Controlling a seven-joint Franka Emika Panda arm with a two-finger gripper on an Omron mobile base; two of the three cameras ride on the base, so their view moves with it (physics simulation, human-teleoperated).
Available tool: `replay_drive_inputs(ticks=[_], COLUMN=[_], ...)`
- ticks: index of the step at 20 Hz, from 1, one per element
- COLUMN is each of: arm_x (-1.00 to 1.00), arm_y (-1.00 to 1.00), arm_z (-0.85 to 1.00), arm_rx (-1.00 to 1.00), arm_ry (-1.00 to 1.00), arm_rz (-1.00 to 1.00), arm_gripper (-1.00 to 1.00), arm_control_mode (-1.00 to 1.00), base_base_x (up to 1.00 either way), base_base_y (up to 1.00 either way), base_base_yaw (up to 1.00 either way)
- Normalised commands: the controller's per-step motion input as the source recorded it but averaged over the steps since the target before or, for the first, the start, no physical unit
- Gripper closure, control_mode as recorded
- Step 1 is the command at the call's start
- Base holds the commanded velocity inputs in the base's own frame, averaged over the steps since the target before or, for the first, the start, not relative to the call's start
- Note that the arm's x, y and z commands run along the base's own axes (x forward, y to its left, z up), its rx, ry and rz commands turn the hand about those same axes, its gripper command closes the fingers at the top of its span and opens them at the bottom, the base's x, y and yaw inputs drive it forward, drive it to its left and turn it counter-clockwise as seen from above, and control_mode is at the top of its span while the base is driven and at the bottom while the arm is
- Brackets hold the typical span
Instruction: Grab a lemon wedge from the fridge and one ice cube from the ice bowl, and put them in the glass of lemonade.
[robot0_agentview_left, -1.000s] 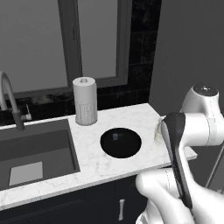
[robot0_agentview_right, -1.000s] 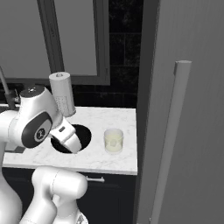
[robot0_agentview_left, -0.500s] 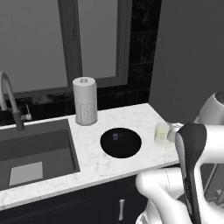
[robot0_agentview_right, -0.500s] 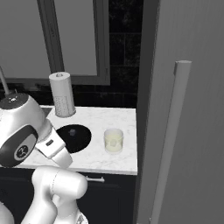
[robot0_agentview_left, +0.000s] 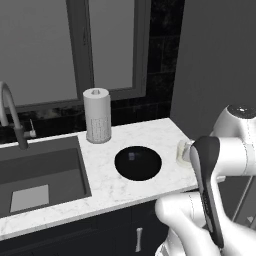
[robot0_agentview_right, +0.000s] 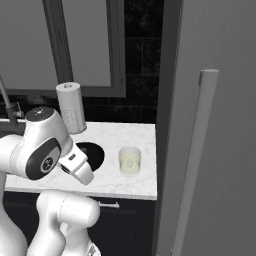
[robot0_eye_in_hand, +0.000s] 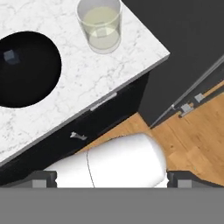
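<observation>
Left base view: the black ice bowl (robot0_agentview_left: 138, 162) sits mid-table with the ice cube (robot0_agentview_left: 131, 156) resting inside it, toward 11 o'clock from the bowl's centre. The glass of lemonade (robot0_agentview_left: 183, 152) stands at 3 o'clock from the bowl, close to the table's (robot0_agentview_left: 110, 187) right edge and partly hidden behind the arm. The arm hangs low just beside that corner, so a careless swing upward could clip the glass and spill it. The paper-towel roll (robot0_agentview_left: 97, 116) stands at 11 o'clock from the bowl, well apart, and the sink (robot0_agentview_left: 42, 172) lies at 9 o'clock.

Right base view: the grey fridge (robot0_agentview_right: 210, 130) door looks shut, its long handle (robot0_agentview_right: 195, 160) at 3 o'clock from the glass. The lemon wedge is presumably behind it, unseen. There is little room between glass and fridge side, so pulling the door risks an elbow sweeping the table edge.

Hand view: the gripper (robot0_eye_in_hand: 112, 178) points down past the table's front edge toward the wooden floor (robot0_eye_in_hand: 192, 144), its fingertips spread wide and holding nothing. Glass at 12 o'clock, bowl at 10 o'clock, with open floor at 3 o'clock for the approach.
</observation>
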Motion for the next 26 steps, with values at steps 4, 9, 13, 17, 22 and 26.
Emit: replay_drive_inputs(ticks=[4,9,13,17,22,26], arm_x=[-0.11,-0.73,-0.19,0.0,0.0,0.0], arm_y=[0.08,0.27,0.0,0.0,0.0,0.0], arm_z=[-0.11,-0.08,0.0,0.0,0.0,0.0], arm_rx=[-0.01,-0.09,0.0,0.0,0.0,0.0], arm_ry=[-0.1,-0.06,-0.03,0.0,0.0,0.0], arm_rz=[0.06,0.09,0.01,0.0,0.0,0.0], arm_gripper=[-1.0,-1.0,-1.0,-1.0,-1.0,-1.0], arm_control_mode=[-1.0,-1.0,1.0,1.0,1.0,1.0], base_base_x=[0.0,0.0,-0.71,-0.93,-0.74,-0.36], base_base_y=[0.0,0.0,0.0,-0.06,-0.17,-0.61], base_base_yaw=[0.0,0.0,0.02,0.03,0.05,0.01])
